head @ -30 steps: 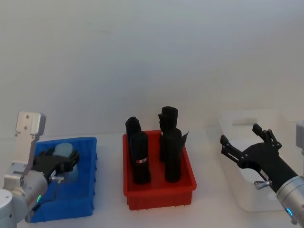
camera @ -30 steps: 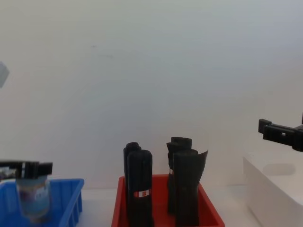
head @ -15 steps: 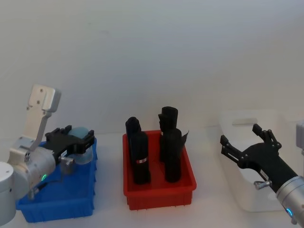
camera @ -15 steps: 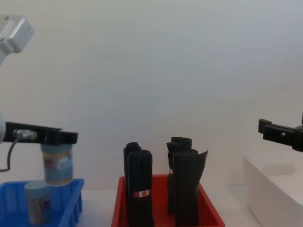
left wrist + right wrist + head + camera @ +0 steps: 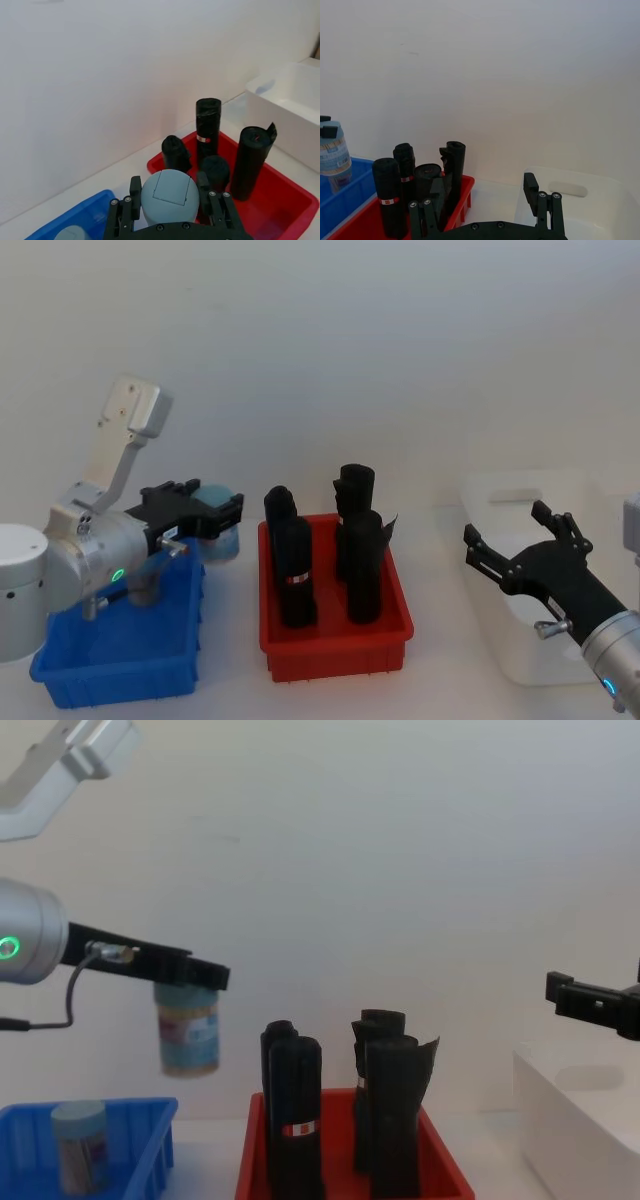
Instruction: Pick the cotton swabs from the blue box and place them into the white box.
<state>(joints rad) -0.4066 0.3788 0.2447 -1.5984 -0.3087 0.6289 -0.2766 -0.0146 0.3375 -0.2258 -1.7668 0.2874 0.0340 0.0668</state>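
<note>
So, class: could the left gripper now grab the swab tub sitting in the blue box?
Probably not: the left gripper is shut on another tub, raised near the blue box; its grip is full.

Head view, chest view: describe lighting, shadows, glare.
Head view: even, diffuse light, no hard shadows or glare; the white plastic bin by the open right pincer nearly merges with the pale table. Chest view: a green lamp glows behind the left pincer, which holds the clear lidded swab tub.
</note>
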